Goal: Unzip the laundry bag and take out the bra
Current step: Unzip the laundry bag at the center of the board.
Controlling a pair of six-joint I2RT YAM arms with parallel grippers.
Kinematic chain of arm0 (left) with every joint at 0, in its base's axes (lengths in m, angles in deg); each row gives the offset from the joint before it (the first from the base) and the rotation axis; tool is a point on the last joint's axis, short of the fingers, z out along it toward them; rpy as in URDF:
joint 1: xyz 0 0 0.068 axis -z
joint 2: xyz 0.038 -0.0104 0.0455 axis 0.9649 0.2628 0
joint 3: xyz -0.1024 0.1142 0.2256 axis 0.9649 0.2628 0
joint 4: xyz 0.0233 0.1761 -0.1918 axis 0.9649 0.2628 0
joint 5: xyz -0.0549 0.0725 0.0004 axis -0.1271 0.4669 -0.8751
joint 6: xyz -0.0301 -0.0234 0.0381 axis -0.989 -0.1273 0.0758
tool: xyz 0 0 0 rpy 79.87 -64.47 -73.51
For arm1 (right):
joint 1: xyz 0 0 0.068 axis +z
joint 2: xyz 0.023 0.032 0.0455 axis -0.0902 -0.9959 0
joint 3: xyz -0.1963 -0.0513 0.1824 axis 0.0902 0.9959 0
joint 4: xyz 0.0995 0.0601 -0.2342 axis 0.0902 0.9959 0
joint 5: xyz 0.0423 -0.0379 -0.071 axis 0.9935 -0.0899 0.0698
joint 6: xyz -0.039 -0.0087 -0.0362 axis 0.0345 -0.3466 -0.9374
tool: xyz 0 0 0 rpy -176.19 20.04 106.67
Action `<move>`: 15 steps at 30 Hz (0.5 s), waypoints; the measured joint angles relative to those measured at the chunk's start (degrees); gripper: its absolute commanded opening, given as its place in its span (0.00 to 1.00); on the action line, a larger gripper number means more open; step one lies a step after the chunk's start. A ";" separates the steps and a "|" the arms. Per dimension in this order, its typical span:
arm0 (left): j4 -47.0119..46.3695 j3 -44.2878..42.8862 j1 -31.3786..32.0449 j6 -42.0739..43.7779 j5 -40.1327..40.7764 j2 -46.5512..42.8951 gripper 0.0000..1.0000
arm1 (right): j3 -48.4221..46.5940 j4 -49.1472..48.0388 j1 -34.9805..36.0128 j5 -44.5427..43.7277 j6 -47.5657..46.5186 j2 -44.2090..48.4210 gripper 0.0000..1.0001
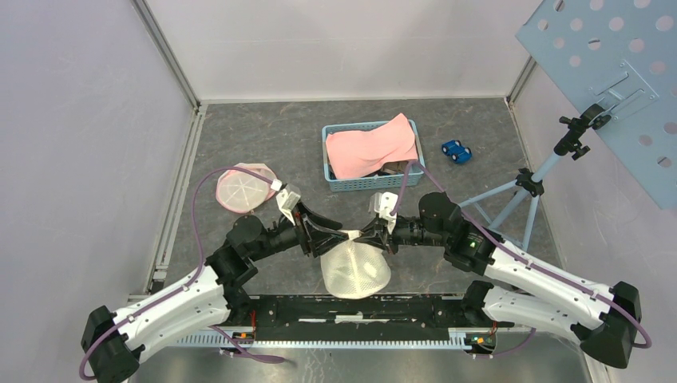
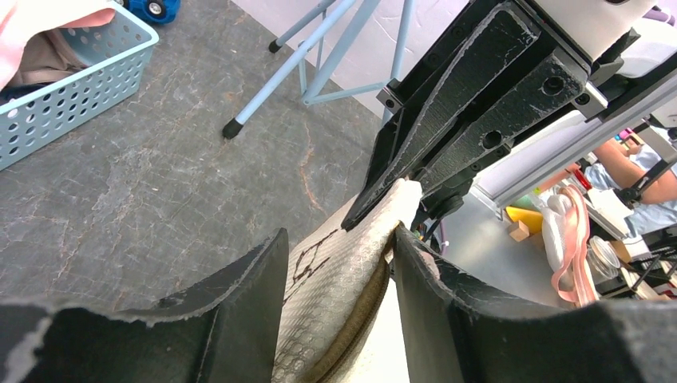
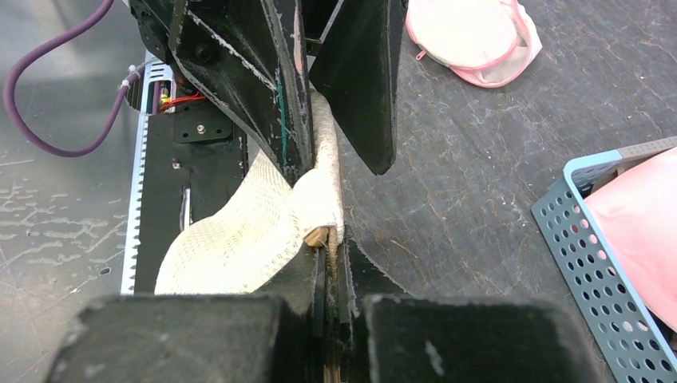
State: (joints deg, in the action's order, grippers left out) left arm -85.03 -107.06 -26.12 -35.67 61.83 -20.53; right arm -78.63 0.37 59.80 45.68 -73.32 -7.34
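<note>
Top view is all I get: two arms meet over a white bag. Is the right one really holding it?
Observer: Yes. In the right wrist view, the right fingers are shut on the bag at its tan zip edge.
Operator: And the left one?
Observer: In the left wrist view, the left fingers stand apart on either side of that edge, with the mesh between them. I can't tell whether they squeeze it.
</note>
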 measured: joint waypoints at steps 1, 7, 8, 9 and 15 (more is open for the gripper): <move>0.02 0.00 0.00 0.00 0.20 0.00 0.56 | 0.00 0.00 -0.02 0.00 0.00 0.04 0.00; -0.07 -0.02 0.22 -0.02 1.09 0.39 0.55 | 0.26 0.31 -0.04 -0.04 -0.02 0.57 0.00; -0.26 -0.02 0.24 -0.04 1.07 0.81 0.54 | 0.28 0.44 -0.07 -0.02 -0.02 0.57 0.00; -0.72 -0.02 0.24 -0.11 1.01 1.44 0.54 | 0.37 0.44 -0.13 -0.02 0.00 0.57 0.00; -4.20 -0.02 0.20 -1.75 -0.68 6.51 0.53 | 0.85 0.42 -0.87 -0.04 0.15 -0.02 0.00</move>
State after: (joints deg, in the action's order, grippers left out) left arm -89.22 -107.08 -25.93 -37.41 61.16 -14.02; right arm -77.78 0.78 58.93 45.63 -73.17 -7.36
